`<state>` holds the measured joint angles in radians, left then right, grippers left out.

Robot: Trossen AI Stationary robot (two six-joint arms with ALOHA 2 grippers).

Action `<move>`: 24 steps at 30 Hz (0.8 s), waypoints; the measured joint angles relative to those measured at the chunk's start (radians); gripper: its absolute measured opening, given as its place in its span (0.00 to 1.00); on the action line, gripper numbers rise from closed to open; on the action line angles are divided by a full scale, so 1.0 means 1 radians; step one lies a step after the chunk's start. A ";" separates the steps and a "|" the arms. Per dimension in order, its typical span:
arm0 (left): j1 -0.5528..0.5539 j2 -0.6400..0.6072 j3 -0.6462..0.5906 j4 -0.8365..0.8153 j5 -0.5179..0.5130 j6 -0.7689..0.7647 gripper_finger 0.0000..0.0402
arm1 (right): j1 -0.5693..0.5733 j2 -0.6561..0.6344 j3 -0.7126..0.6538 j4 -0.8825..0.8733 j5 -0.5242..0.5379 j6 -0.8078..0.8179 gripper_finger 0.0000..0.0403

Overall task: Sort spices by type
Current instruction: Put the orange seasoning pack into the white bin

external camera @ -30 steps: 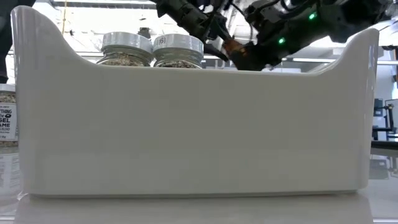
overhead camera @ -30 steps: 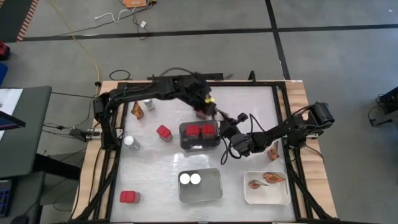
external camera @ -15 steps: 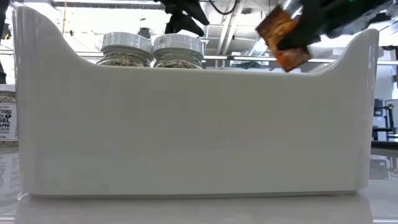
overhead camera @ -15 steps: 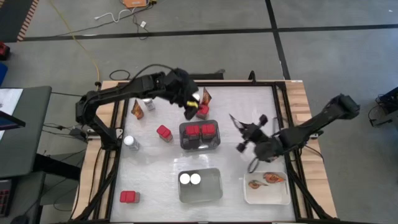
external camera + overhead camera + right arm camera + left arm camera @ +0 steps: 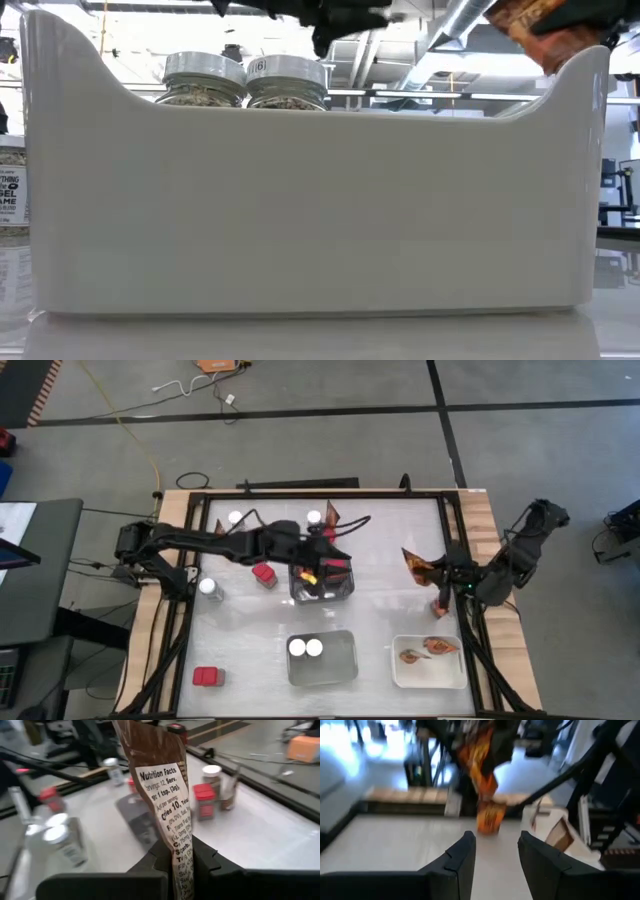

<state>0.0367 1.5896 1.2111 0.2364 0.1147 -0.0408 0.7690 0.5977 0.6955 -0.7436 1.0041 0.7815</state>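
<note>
I log a white tabletop (image 5: 250, 622) framed in wood, grey floor beyond; right gripper (image 5: 181, 854) pinching an orange-brown packet (image 5: 162, 780) aloft at the right edge; left gripper (image 5: 496, 851) spread (empty) over the dark tray (image 5: 322, 592); low view mostly blocked by a white tray (image 5: 310, 200).

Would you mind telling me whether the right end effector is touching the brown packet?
Touching. In the right wrist view the right end effector has its two dark fingers pinched on the packet.

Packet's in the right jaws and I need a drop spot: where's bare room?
White tray: its front half is bare, in front of the two packets. Open tabletop lies between the clear bin and that tray. Crowded: around the dark bin, under the left gripper.
</note>
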 joint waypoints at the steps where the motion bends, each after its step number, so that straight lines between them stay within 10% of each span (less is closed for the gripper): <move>1: -0.011 0.008 -0.016 0.050 -0.010 0.003 0.35 | 0.017 -0.002 0.000 0.002 0.004 0.000 0.14; 14: -0.086 0.341 0.043 0.627 -0.059 0.136 0.35 | 0.114 0.101 0.000 0.099 0.046 -0.030 0.14; 24: -0.079 0.578 0.301 0.680 0.066 0.012 0.35 | 0.161 0.115 0.000 0.397 0.046 -0.280 0.14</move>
<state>-0.0421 2.1672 1.5125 0.9169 0.1808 -0.0291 0.9298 0.7123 0.6956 -0.3465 1.0500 0.5016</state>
